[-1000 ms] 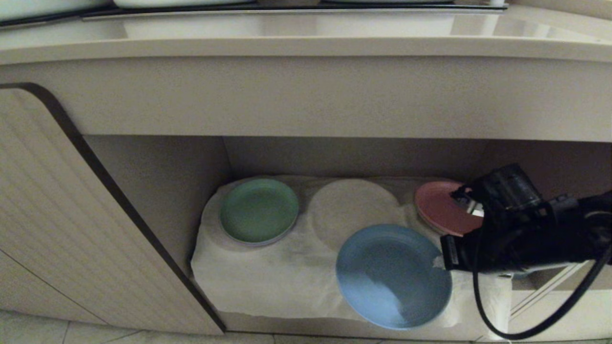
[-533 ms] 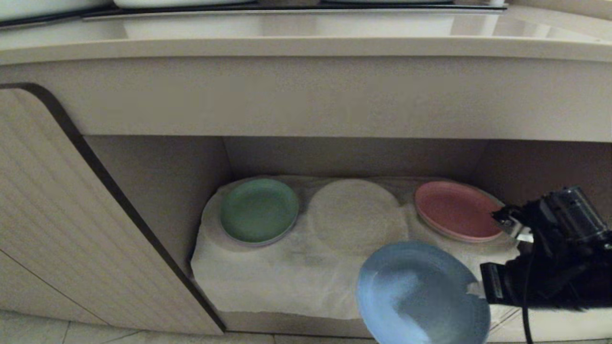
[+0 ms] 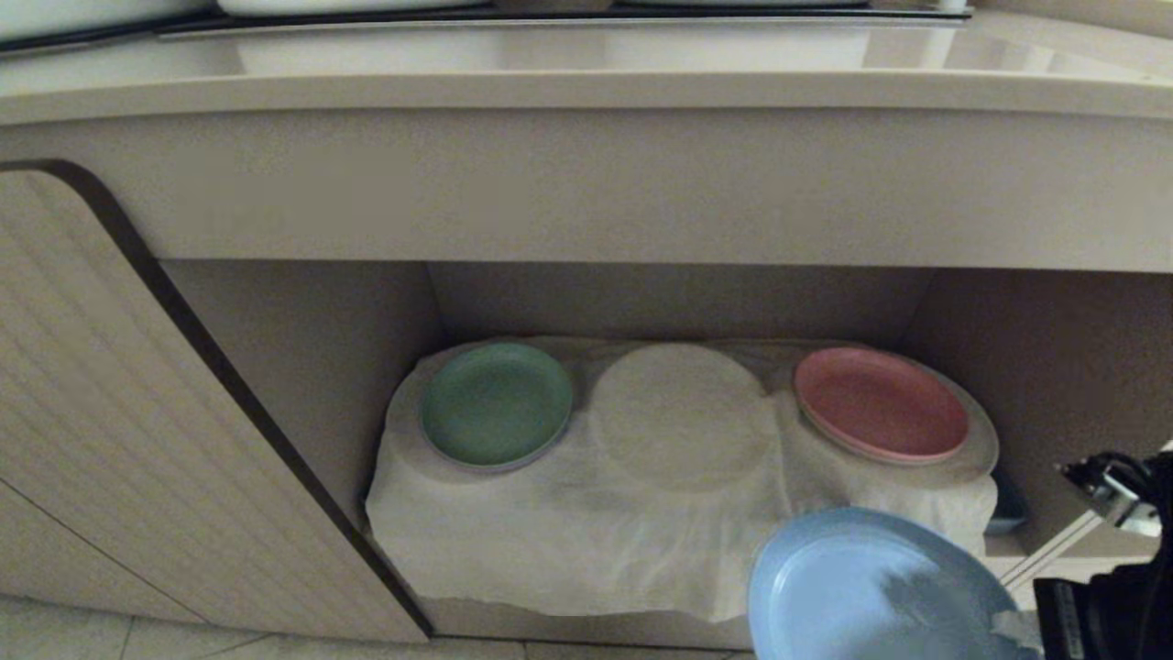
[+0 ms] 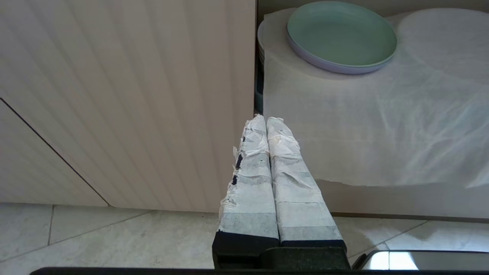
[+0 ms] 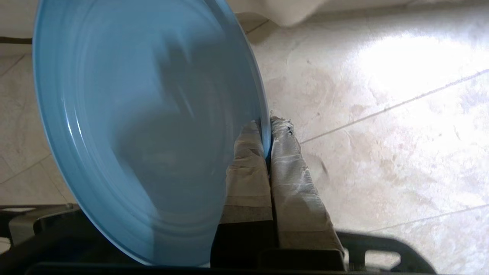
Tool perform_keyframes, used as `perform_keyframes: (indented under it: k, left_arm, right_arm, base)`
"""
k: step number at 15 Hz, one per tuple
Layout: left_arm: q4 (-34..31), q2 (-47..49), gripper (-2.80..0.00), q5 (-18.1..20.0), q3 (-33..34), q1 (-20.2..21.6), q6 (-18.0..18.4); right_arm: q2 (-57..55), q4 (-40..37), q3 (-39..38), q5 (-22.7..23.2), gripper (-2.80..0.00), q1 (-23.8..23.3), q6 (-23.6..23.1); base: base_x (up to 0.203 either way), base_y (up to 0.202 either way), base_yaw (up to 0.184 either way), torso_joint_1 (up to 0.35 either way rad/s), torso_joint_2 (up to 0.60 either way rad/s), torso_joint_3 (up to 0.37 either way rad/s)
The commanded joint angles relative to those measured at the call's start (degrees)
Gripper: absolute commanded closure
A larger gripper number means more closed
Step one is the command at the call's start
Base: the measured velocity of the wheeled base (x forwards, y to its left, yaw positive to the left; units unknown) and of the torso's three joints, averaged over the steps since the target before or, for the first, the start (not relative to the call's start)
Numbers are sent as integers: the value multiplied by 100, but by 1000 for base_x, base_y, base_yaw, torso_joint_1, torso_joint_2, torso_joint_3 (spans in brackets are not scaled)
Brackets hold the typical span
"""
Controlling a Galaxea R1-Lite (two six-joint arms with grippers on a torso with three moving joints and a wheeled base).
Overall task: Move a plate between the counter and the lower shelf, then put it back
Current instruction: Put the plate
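Plate rim sits pinched between the closed fingers of the right tool, an edge grip that lets the disc hang tilted, clear of the lower shelf and its white cloth, over the floor. The left tool rests shut and empty beside the cabinet door, out of the way.

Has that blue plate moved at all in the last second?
Yes. The plate, pinched at its rim by the right gripper, has come forward and rightward off the white cloth, away from the pink plate.
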State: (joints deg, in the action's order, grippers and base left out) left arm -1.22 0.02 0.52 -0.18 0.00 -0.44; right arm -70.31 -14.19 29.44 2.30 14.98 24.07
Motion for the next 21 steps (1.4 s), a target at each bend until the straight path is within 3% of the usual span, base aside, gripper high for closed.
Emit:
perform_keyframes:
  k: [1,3,16,21]
  left_arm:
    - [-1,-2,0,0,1,0,0]
    - [-1,-2,0,0,1,0,0]
    - [-1,-2,0,0,1,0,-8]
    - [-1,-2,0,0,1,0,0]
  right_arm:
    - [553,-185,-146,7,0,-34,148]
    - [712,-462,-184,7,0,-30,500]
    - [1257,-611,-773,16,0,-22,1100]
    - [1358,-620,-750,17,0,30,1074]
  base:
    - [0,0,0,0,0,0]
    - [0,0,0,0,0,0]
    - [0,0,0,0,0,0]
    - [0,0,0,0,0,0]
